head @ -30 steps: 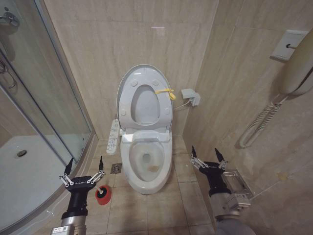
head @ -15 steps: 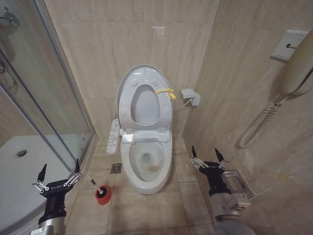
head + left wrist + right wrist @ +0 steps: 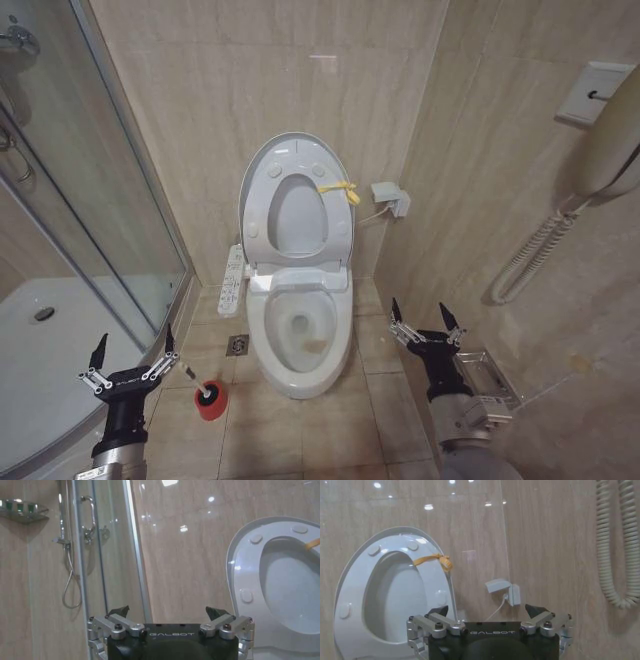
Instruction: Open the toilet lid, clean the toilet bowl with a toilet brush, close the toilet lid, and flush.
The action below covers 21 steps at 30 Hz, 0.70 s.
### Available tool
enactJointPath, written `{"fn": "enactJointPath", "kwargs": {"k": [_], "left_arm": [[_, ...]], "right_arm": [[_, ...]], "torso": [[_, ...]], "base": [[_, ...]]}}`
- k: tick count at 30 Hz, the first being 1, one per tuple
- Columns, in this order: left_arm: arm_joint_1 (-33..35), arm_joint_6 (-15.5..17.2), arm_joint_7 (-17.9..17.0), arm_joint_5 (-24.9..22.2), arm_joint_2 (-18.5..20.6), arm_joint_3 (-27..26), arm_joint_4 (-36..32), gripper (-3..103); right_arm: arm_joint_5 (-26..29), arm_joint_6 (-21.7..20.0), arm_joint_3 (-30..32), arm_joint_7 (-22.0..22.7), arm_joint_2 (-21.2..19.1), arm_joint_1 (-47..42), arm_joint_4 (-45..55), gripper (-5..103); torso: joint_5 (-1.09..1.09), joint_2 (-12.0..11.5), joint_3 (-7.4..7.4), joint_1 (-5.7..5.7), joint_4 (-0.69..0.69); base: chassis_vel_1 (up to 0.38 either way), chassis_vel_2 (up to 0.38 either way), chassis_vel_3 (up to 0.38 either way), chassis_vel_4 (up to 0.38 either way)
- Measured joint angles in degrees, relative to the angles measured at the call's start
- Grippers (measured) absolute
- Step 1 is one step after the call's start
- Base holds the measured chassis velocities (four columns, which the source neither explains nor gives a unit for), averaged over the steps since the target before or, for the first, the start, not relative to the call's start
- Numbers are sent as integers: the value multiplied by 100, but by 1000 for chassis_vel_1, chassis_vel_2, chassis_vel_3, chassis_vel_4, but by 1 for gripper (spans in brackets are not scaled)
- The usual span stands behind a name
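Left gripper shifted nearer toilet brush, fingers spread | right gripper spread | toilet bowl uncovered

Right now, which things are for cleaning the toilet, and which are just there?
For the job:
toilet lid, standing open
toilet bowl
toilet brush, on the floor

Just there:
shower door
floor drain
wall phone

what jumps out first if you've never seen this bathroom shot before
The toilet lid stands raised against the back wall, with the seat ring up against it and a yellow tie on one edge, leaving the toilet bowl open at centre. The toilet brush sits in its red holder on the floor to the bowl's left, close to the open left gripper; the right gripper hangs open on the bowl's right.
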Motion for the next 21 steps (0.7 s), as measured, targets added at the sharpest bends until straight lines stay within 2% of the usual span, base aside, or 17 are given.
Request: {"fn": "enactJointPath", "kwargs": {"k": [6, 11, 21], "left_arm": [[5, -257, 0, 236, -56, 87, 204, 100], [-88, -271, 0, 235, -35, 126, 294, 100], [-193, -240, 2, 52, 63, 129, 352, 100]], "right_arm": [[0, 0, 0, -1, 0, 4, 0, 100], [0, 0, 0, -1, 0, 7, 0, 100], [0, 0, 0, -1, 0, 3, 0, 100]], "torso": [[1, 0, 1, 1, 1], [0, -2, 3, 7, 1], [0, 0, -1, -2, 0]], "base": [[-148, 127, 168, -132], [-154, 141, 202, -112], [0, -7, -20, 4]]}}
